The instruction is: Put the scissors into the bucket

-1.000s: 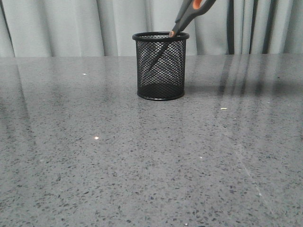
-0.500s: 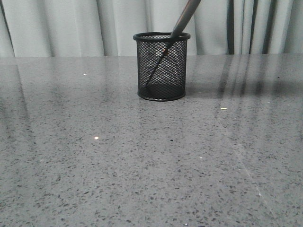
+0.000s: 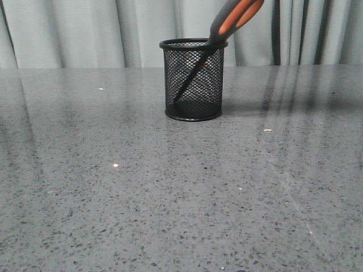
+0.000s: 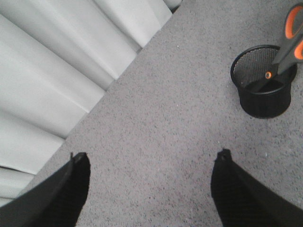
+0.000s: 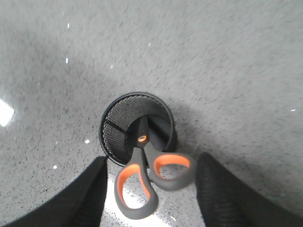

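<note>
Already blade-down in the bucket (image 5: pixel 136 128), the scissors (image 5: pixel 144 182) lean on its rim as the right end effector (image 5: pixel 150 189) stands open above them, best withdrawn straight up.

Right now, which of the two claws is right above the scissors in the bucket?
The right claw: its open fingers flank the scissors, which lean blades-down in the bucket. The left claw hangs open over bare table, well away.

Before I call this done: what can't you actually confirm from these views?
- Scissors: handle tops cut off by the front view's upper edge.
- Blade tips: inside the bucket, blurred by mesh in front view, shadowed in right wrist view.
- Right pincer: fingertips dark and blurred; contact with the handles unclear.
</note>
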Controlling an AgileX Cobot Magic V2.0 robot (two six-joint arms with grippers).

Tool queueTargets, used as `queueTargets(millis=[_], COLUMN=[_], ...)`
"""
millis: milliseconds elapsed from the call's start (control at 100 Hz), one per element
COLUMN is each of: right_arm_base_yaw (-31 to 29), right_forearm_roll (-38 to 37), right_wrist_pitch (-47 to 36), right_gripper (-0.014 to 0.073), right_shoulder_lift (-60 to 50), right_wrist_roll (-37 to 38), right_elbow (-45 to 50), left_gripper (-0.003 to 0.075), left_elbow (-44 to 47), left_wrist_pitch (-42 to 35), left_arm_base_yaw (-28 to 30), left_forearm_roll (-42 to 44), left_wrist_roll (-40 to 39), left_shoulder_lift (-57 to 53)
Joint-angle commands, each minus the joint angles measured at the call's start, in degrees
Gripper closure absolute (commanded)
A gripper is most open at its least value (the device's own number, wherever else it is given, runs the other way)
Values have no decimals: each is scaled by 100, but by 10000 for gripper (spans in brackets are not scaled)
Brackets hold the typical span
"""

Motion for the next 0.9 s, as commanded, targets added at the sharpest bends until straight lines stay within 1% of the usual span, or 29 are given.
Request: queueTargets(millis=[0,60,130,160,180,210,230,250,280,300,390,450,590,660,740,810,890], right_arm_base_yaw=[-137,-189,-202,-202,-202,-202,-202,-202,-202,-202,-202,-202,-202,-202,-202,-202,-202], right_forearm_roll=[50,50,46,34,36,32,22,18,-14,-43,-196,-268,-311,-311,-311,-311,-311], right_wrist_pitch=[189,189,119,54,7,-72,-143,-219,-330,-426,-951,-1393,-2698,-3352,-4115,-4633,-5045], right_gripper=[265,317,410,454,488,545,568,601,655,669,659,659,659,659,659,659,659], right_shoulder_lift=[-466,-583,-727,-822,-856,-961,-1030,-1077,-1208,-1292,-1685,-2051,-3052,-3593,-4160,-4679,-5289], right_wrist_roll=[84,84,84,84,84,84,84,84,74,74,74,74,74,74,74,74,74], right_elbow=[-201,-201,-163,-135,-100,-43,14,83,195,290,831,1328,2646,3367,4178,4897,5651], left_gripper=[262,309,401,461,487,558,603,636,716,743,740,740,740,740,740,740,740], left_elbow=[-167,-167,-167,-167,-167,-167,-167,-167,-167,-167,-167,-127,389,911,1735,2529,3453], left_wrist_pitch=[-220,-142,-34,31,85,149,189,232,274,310,362,239,-537,-1052,-1744,-2419,-3188], left_arm_base_yaw=[13,13,13,13,13,13,13,13,13,13,62,135,369,444,458,458,458], left_forearm_roll=[-18,53,63,63,63,63,52,40,18,5,-112,-283,-898,-1102,-1231,-1398,-1596], left_wrist_roll=[-77,-77,-89,-89,-89,-113,-125,-182,-262,-309,-632,-805,-834,-809,-761,-671,-647], left_shoulder_lift=[-91,-91,-91,-91,-91,-91,-102,-102,-102,-102,-136,-199,-669,-1051,-1539,-2045,-2696])
